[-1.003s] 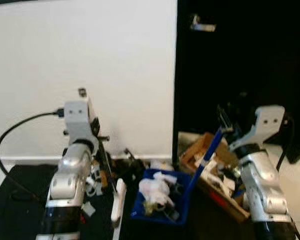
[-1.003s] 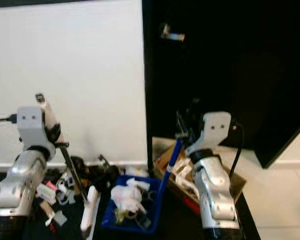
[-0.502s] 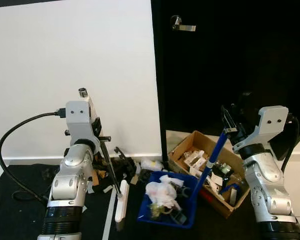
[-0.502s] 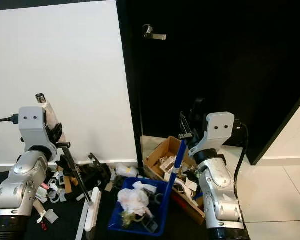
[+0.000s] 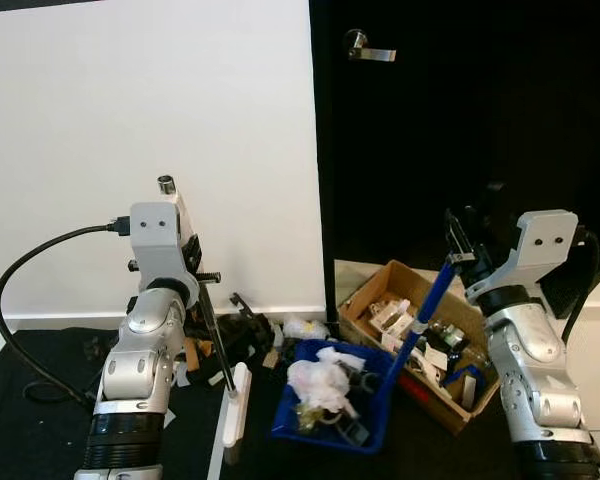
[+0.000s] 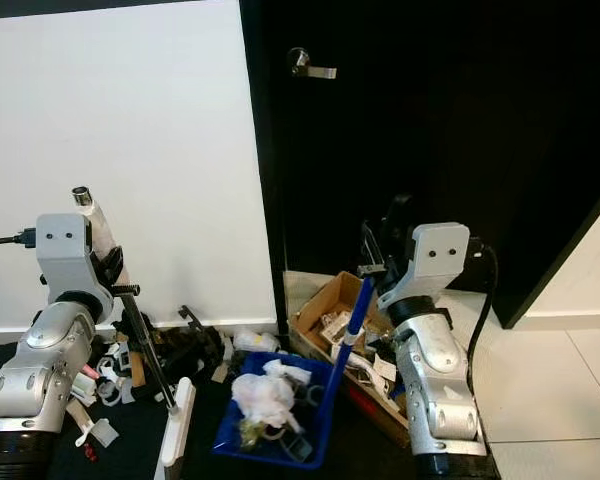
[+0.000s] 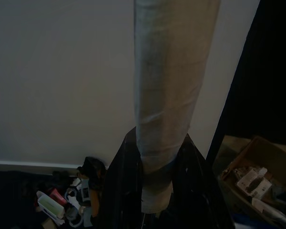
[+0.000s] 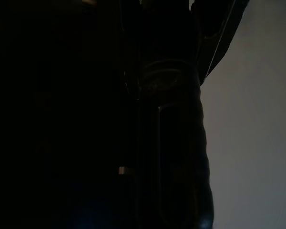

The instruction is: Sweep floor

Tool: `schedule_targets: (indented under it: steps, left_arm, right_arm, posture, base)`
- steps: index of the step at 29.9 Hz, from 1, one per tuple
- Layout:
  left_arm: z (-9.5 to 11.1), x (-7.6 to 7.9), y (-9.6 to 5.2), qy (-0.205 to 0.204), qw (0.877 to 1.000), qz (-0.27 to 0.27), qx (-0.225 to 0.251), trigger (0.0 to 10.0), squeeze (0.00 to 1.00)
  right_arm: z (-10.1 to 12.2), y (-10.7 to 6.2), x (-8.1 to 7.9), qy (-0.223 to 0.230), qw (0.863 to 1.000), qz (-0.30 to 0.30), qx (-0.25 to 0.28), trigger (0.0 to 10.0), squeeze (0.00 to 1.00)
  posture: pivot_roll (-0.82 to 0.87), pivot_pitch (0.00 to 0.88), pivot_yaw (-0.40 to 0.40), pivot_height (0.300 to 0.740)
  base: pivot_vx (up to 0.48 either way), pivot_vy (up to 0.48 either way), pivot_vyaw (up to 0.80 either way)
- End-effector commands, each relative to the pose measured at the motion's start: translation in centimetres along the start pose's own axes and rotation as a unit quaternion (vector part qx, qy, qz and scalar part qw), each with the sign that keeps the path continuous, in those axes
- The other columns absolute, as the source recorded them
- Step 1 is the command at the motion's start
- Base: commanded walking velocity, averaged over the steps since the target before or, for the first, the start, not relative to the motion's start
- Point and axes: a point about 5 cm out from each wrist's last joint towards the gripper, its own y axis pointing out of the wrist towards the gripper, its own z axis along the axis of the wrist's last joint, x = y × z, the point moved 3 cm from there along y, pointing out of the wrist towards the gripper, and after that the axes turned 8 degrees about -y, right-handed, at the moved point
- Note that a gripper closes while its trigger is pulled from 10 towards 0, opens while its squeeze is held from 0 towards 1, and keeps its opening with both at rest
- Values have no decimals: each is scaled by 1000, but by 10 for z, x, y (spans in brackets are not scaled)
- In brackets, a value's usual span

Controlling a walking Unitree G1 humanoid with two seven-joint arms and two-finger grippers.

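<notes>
Your left gripper point(image 5: 192, 262) is clamped on the thick, pale-wrapped upper part of the broom handle point(image 5: 212, 335), which slants down and to the right to the flat white broom head point(image 5: 234, 417) standing on the dark floor mat point(image 5: 40, 400). Your right gripper point(image 5: 458, 250) is closed on the blue dustpan pole point(image 5: 425, 315); that pole slants down and to the left to the blue plastic dustpan point(image 5: 332, 410), which rests on the floor between the two arms and already holds crumpled white paper and small scraps.

The relation that matters: the scattered litter of white, brown and black bits point(image 5: 250, 335) lies along the foot of the white wall point(image 5: 150, 120), far of the broom head and just left of the dustpan's far corner. The broom head's long axis runs near-to-far, with its broad side facing right toward the pan, just beside it. So the left arm is the nearer one to the pile, and the stroke likely needs to go rightward and nearward into the pan.

An open brown cardboard box point(image 5: 380, 290) of odds and ends sits right of the dustpan, before the black door point(image 5: 460, 120).
</notes>
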Motion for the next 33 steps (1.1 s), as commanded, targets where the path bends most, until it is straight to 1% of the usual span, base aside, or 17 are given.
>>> schedule_targets:
  steps: [1, 4, 7, 8, 9, 11, 12, 14, 15, 19, 21, 22, 23, 26, 30, 33]
  left_arm:
    - [1, -4, -2, -4, 1000, 9, 5, 10000, 0]
    - [2, -5, -2, -3, 1000, 9, 4, 10000, 0]
    - [2, -5, -3, -3, 1000, 9, 4, 10000, 0]
    - [2, -6, -3, -3, 1000, 8, 4, 10000, 0]
    - [2, -6, -3, -3, 1000, 8, 4, 10000, 0]
    - [4, -6, -2, 0, 1000, 6, 4, 10000, 0]
    - [4, -6, -2, 1, 1000, 6, 4, 10000, 0]
    - [6, -5, -2, 1, 1000, 4, 5, 10000, 0]
    - [6, -5, -2, 1, 1000, 4, 5, 10000, 0]
    - [7, -6, -4, 3, 1000, -3, 4, 10000, 0]
    - [8, -6, -5, 2, 1000, -4, 4, 10000, 0]
    - [8, -7, -7, 1, 1000, -5, 5, 10000, 0]
    - [8, -7, -7, 1, 1000, -5, 5, 10000, 0]
    - [10, -7, -10, -5, 1000, -10, 7, 10000, 0]
    - [10, -7, -12, -7, 1000, -13, 5, 10000, 0]
    - [10, -7, -15, -5, 1000, -16, 3, 10000, 0]
  right_arm:
    - [20, 7, 17, -18, 998, -30, 46, 10000, 0]
    - [29, 12, 32, -33, 996, -51, 60, 10000, 0]
    - [33, 14, 38, -35, 995, -59, 65, 10000, 0]
    - [37, 17, 45, -36, 994, -70, 71, 10000, 0]
    - [37, 17, 45, -36, 994, -70, 71, 10000, 0]
    - [46, 24, 62, -47, 991, -97, 84, 10000, 0]
    - [48, 26, 66, -52, 989, -105, 88, 10000, 0]
    - [49, 30, 74, -76, 986, -117, 88, 10000, 0]
    - [49, 30, 74, -76, 986, -117, 88, 10000, 0]
    - [52, 41, 90, -128, 976, -148, 91, 10000, 0]
    - [53, 43, 92, -134, 975, -152, 93, 10000, 0]
    - [56, 46, 95, -149, 972, -157, 96, 10000, 0]
    - [56, 46, 95, -149, 972, -157, 96, 10000, 0]
    - [60, 54, 103, -175, 965, -168, 100, 10000, 0]
    - [62, 56, 105, -189, 961, -173, 103, 10000, 0]
    - [62, 61, 102, -212, 956, -170, 108, 10000, 0]
  posture:
    - [0, 94, 93, 740]
    - [5, 102, 99, 740]
    - [9, 104, 102, 740]
    - [11, 106, 107, 740]
    - [11, 106, 107, 740]
    - [20, 114, 117, 740]
    - [20, 114, 117, 740]
    - [24, 118, 120, 740]
    - [24, 118, 120, 740]
    - [43, 134, 132, 740]
    - [49, 136, 135, 740]
    - [54, 139, 137, 740]
    - [54, 139, 137, 740]
    - [68, 147, 142, 740]
    - [74, 150, 145, 740]
    - [85, 158, 148, 740]
  base:
    - [0, 0, 0]
    - [0, 0, 0]
    - [0, 0, 0]
    - [0, 0, 0]
    - [0, 0, 0]
    - [0, 0, 0]
    - [0, 0, 0]
    - [0, 0, 0]
    - [0, 0, 0]
    - [0, 0, 0]
    - [0, 0, 0]
    - [0, 0, 0]
    - [0, 0, 0]
    - [0, 0, 0]
    - [0, 0, 0]
    - [0, 0, 0]
